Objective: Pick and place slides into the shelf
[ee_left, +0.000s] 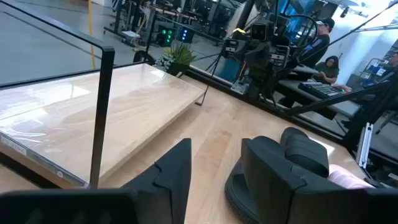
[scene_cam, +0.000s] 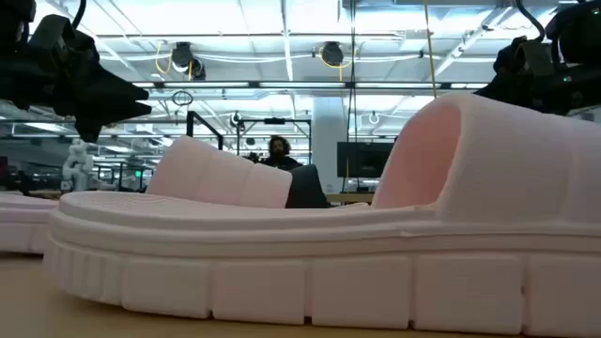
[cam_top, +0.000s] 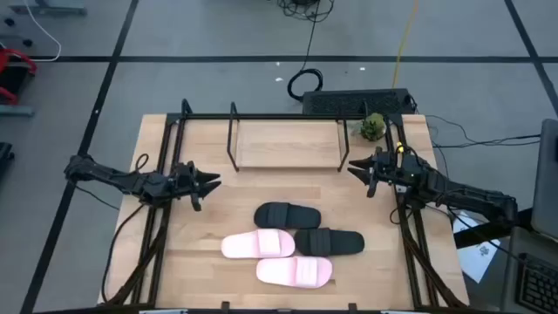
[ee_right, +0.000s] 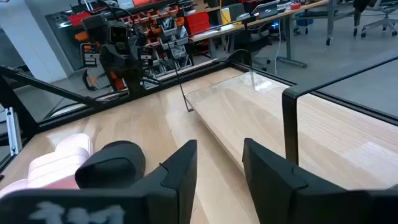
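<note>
Four slides lie soles down in a cluster on the near half of the table: one black [cam_top: 286,215], another black [cam_top: 330,242], and two pale pink ones [cam_top: 258,245] [cam_top: 295,271]. The nearest pink slide [scene_cam: 329,244] fills the low view. The shelf [cam_top: 286,144], a wood board in a thin black rod frame, stands at the far middle. My left gripper [cam_top: 205,181] hovers open left of the slides, and its wrist view shows a black slide [ee_left: 305,149] ahead of the gripper [ee_left: 217,174]. My right gripper [cam_top: 356,166] hovers open by the shelf's right end, also seen as the gripper [ee_right: 221,165] with a black slide [ee_right: 112,162] ahead.
Black frame rails run along the table's left [cam_top: 161,201] and right [cam_top: 414,235] sides. A small green plant [cam_top: 373,127] sits inside the table's far right corner, and a black box [cam_top: 357,101] sits past the far edge. The shelf's upright bars [ee_left: 102,112] [ee_right: 290,124] stand near each gripper. People sit at desks beyond the table.
</note>
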